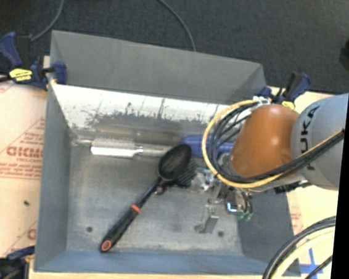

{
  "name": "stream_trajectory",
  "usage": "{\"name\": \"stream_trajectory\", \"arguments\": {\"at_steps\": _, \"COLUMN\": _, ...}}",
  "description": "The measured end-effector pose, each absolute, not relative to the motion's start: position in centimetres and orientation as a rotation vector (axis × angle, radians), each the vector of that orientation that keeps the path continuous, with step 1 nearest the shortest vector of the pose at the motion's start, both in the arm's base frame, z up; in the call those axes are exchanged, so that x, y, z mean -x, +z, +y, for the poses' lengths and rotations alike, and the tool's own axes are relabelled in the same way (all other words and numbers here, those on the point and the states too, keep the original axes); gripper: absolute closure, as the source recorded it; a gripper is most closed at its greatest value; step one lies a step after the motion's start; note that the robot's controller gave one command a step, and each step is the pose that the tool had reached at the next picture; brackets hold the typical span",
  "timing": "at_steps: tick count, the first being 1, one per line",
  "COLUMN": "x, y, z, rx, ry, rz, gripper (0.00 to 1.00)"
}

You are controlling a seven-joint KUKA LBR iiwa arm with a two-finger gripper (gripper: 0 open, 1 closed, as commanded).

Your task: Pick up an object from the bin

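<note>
Hovering by the bin's right edge, the jaws (wide or narrow, I cannot tell) seem mid-approach, and should next centre over the black ladle.

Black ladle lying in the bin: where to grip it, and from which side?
Grip the black ladle on its straight handle, near the orange ring, coming straight down and closing across it. It lies flat and diagonal with bare bin floor either side; the round bowl looks too wide.
</note>
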State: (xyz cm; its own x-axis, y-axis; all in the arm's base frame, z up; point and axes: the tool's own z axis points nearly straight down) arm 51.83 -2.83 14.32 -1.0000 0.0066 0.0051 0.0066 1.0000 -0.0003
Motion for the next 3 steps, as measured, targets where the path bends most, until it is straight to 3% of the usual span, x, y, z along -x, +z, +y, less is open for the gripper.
{"name": "stream_trajectory", "arguments": {"at_steps": 1, "x": -52.0, "y": 14.8, "z": -2.8, "rx": 0.008, "ry": 0.001, "rz": -3.145, "gripper": 0.0}}
{"name": "stream_trajectory", "arguments": {"at_steps": 2, "x": -59.9, "y": 6.9, "z": 1.6, "rx": 0.336, "ry": -0.003, "rz": -3.121, "gripper": 0.0}}
{"name": "stream_trajectory", "arguments": {"at_steps": 3, "x": -59.9, "y": 15.5, "z": 1.1, "rx": -0.003, "ry": 0.003, "rz": -3.154, "gripper": 0.0}}
